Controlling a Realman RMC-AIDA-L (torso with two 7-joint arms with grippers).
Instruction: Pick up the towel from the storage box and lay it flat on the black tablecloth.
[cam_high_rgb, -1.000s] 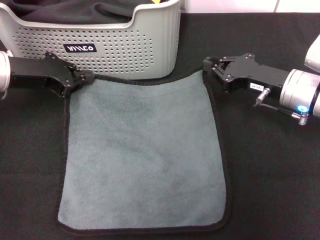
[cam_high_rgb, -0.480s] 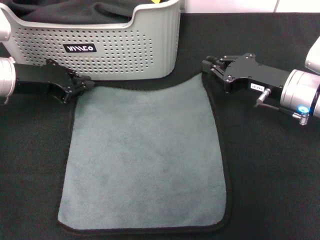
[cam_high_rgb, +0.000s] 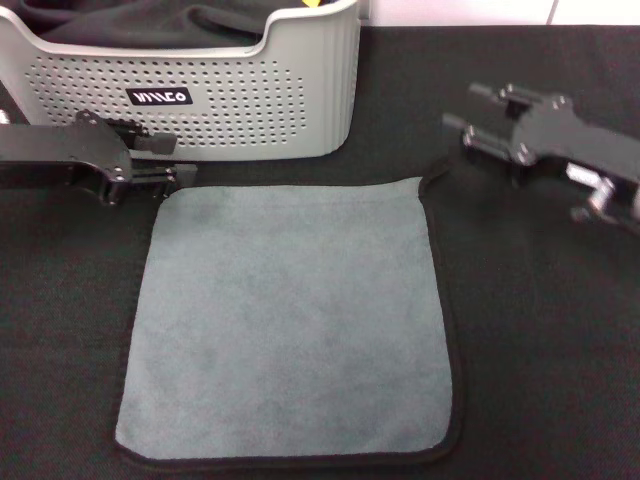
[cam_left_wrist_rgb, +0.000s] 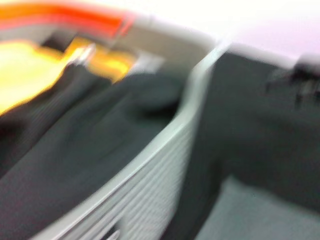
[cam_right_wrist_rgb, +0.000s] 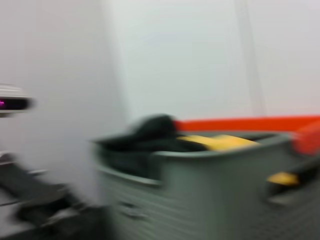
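Note:
The grey-green towel (cam_high_rgb: 290, 320) with black edging lies spread flat on the black tablecloth (cam_high_rgb: 540, 330), just in front of the light grey storage box (cam_high_rgb: 250, 100). My left gripper (cam_high_rgb: 165, 160) is open beside the towel's far left corner, close to the box wall, and holds nothing. My right gripper (cam_high_rgb: 467, 115) is open and raised off the cloth, apart from the towel's far right corner. The left wrist view shows the box rim (cam_left_wrist_rgb: 170, 135) and a bit of the towel (cam_left_wrist_rgb: 260, 215). The right wrist view shows the box (cam_right_wrist_rgb: 210, 190).
A black cloth bundle (cam_high_rgb: 140, 20) lies inside the box, with yellow items beside it (cam_left_wrist_rgb: 30, 70). The box stands at the back left. The tablecloth stretches on to the right of the towel and to its left.
Both grippers have let go of the towel's far corners and drawn back, the left one leftward, the right one up and to the right. The towel's far edge now lies flat and straight.

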